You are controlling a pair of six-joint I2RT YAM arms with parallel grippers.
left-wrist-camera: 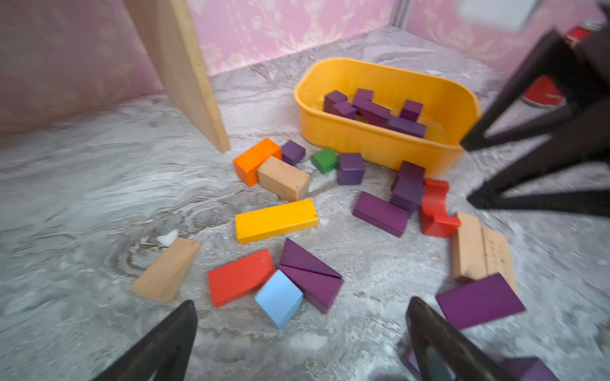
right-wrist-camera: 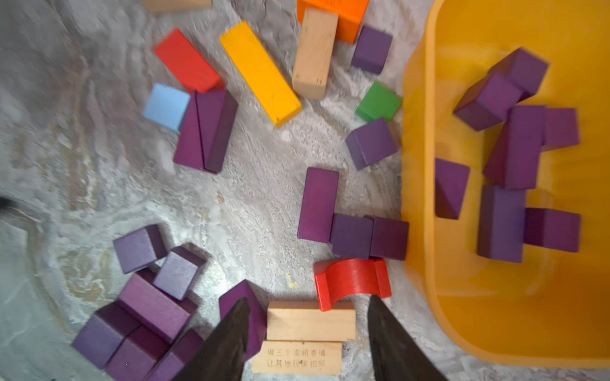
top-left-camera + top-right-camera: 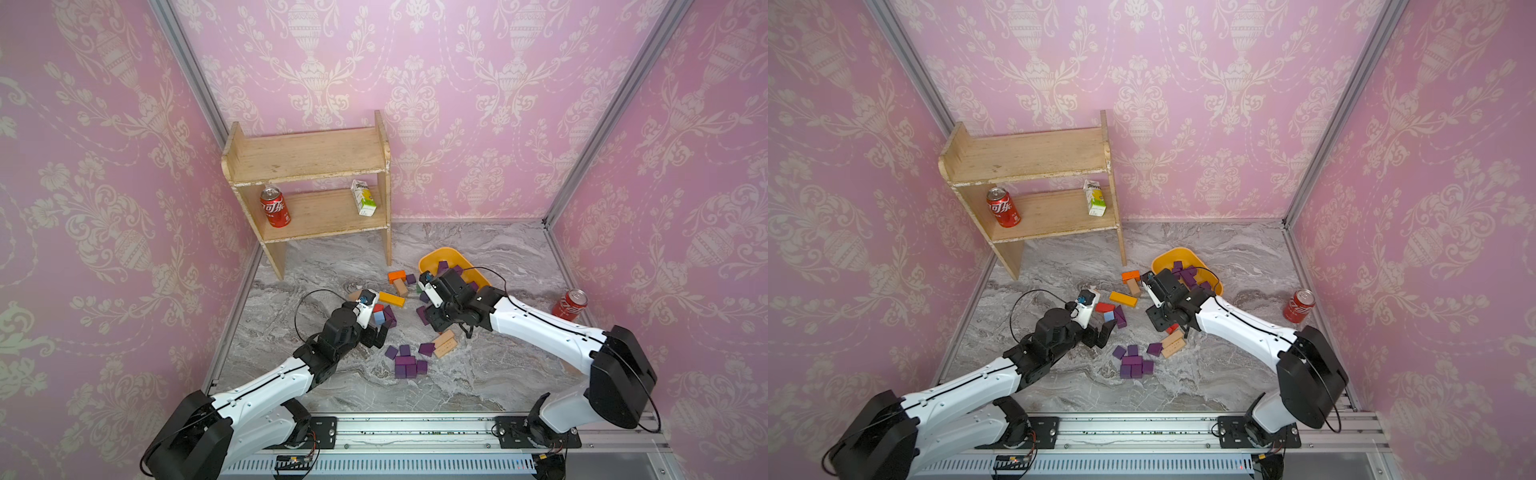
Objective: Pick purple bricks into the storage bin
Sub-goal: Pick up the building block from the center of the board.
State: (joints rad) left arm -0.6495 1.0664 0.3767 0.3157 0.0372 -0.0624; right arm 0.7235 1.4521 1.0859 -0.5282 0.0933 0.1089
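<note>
Farthest from the storage bin (image 3: 440, 255), at our near edge, a heap of purple bricks (image 3: 405, 363) lies loose on the table. A little closer to the bin, the left gripper (image 1: 301, 306) hovers with its fingers spread wide and empty. Just ahead of them, on the bin side, two purple wedges (image 1: 310, 273) lie pressed together, their seam running roughly from finger to finger, so we judge a wrist turn comes first.

Closer again to the bin, the right gripper (image 2: 307, 299) hangs over two tan blocks (image 2: 310, 321), fingers parted and holding nothing. Beyond its tips a purple bar (image 2: 317, 204) touches two purple cubes (image 2: 351, 236) right beside the bin's wall. The bar's long axis points away from the fingers, parallel to that wall. We reckon the right arm is the nearer one for these.

Both top views hide most of this group under the arm; the right wrist view shows it plainly. Inside the bin, several bricks (image 2: 515, 148) rest in a loose pile.
</note>
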